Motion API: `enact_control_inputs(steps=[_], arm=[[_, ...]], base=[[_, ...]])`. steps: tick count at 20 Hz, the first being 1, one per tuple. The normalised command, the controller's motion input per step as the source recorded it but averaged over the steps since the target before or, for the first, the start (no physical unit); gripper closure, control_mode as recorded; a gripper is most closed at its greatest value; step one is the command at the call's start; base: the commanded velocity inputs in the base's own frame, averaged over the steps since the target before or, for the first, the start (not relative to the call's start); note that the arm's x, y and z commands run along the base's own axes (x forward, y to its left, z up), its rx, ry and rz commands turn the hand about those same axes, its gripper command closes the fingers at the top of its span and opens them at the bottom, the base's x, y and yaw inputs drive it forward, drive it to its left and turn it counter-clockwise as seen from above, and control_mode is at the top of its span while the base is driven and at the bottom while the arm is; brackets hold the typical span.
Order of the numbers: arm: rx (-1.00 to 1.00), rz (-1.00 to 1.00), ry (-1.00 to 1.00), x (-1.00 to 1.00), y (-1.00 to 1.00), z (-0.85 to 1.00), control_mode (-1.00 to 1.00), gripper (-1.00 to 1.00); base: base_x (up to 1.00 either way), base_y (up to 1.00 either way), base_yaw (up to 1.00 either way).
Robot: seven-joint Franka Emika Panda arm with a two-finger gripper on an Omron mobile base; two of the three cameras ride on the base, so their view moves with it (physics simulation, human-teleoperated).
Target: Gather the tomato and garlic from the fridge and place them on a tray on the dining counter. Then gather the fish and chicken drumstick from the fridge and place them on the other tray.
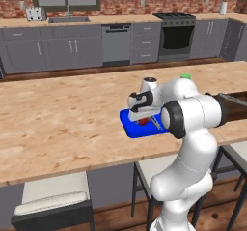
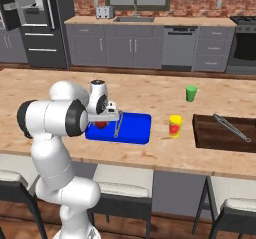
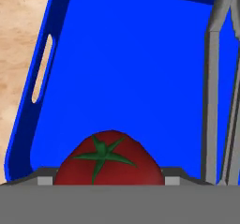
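Note:
My gripper [image 1: 143, 118] hangs just over the left part of a blue tray [image 1: 129, 128] on the dining counter. It is shut on a red tomato [image 3: 108, 160] with a green stem, which sits between the jaws in the hand view. The tomato [image 2: 101, 124] is low over the blue tray [image 2: 136, 129], whose floor [image 3: 140, 54] is bare beneath it. A dark wooden tray [image 2: 216, 135] lies further right on the counter. The garlic, fish and chicken drumstick are out of view.
Grey tongs [image 2: 117, 125] lie on the blue tray right of the tomato. A second pair of tongs [image 2: 231, 128] rests on the wooden tray. A yellow cup [image 2: 175, 126] and a green cup [image 2: 191, 93] stand between the trays. The fridge [image 2: 40, 23] is far left; stools line the counter's near edge.

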Motion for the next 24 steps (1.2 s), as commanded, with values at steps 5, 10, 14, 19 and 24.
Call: enact_control_inputs(steps=[5,10,14,19,24], arm=[[0.00,0.00,0.00,0.34,0.00,-0.28,-1.00,1.00],[0.00,0.00,0.00,0.25,0.00,-0.21,-1.00,1.00],[0.00,0.00,0.03,0.15,0.00,-0.10,-1.00,-1.00],[0.00,0.00,0.01,0.00,0.00,0.00,-1.00,-1.00],[0.00,0.00,0.00,0.01,0.02,0.04,-1.00,-1.00]], base=[[0.00,0.00,0.00],[0.00,0.00,0.00],[0.00,0.00,0.00],[0.00,0.00,0.00],[0.00,0.00,0.00]])
